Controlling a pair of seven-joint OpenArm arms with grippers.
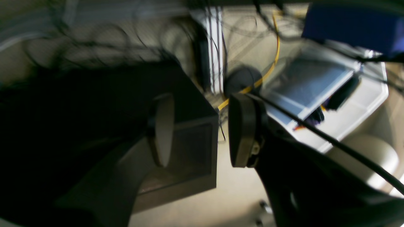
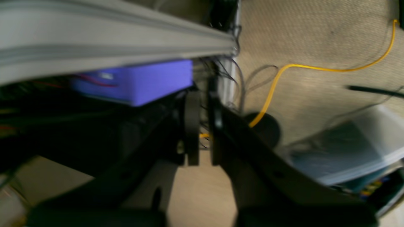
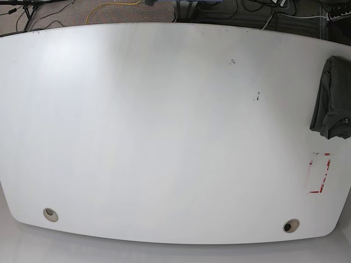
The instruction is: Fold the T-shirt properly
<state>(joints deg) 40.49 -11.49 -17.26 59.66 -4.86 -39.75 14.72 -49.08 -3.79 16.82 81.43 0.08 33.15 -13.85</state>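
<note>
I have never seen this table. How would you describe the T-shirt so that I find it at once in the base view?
Start from the large white table that fills the base view and follow it to its right edge. There, in the upper part, lies the T-shirt, a bunched heap of dark grey cloth partly cut off by the picture's border. Just below it is a red-outlined rectangle, which is flat and marked on the surface, not cloth.

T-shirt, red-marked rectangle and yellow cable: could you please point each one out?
T-shirt (image 3: pixel 332 98): base view, middle of the bunched cloth.
Red-marked rectangle (image 3: pixel 327 175): base view, right edge.
Yellow cable (image 2: pixel 328 69): right wrist view, mid-length.
</note>
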